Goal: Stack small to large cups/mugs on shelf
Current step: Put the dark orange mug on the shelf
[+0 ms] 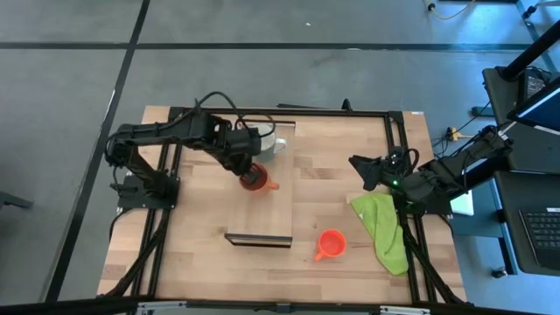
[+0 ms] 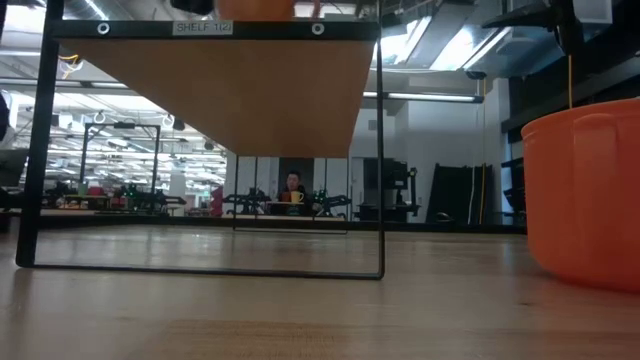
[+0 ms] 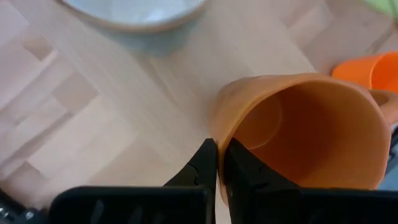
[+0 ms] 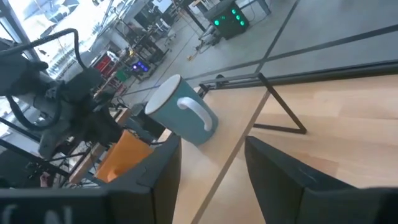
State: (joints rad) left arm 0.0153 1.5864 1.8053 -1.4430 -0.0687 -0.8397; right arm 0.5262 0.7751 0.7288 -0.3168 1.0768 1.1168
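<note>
The brownish-orange mug (image 1: 255, 180) hangs over the middle of the long wooden shelf (image 1: 260, 214), with my left gripper (image 1: 248, 168) shut on it. At the shelf's far end the pale grey-green mug (image 1: 267, 140) stands on its base, mouth up. The orange-red mug (image 1: 331, 244) stands on the tabletop near the front, right of the shelf. My right gripper (image 1: 360, 169) waits open at the table's right side, pointing toward the shelf, with nothing between its fingers (image 4: 155, 180). My left gripper holds the brownish-orange mug by its rim wall (image 3: 219, 134), one finger inside the mug and one outside. The fingers (image 3: 200, 167) come from above, slanting down. The mug hangs tilted below them over the shelf; whether its base touches the board I cannot tell.
A green cloth (image 1: 385, 229) lies on the table's right side near the right arm. The shelf stands raised on a thin black frame (image 2: 380, 150), with free room beneath it. Black rails (image 1: 398, 140) border the tabletop.
</note>
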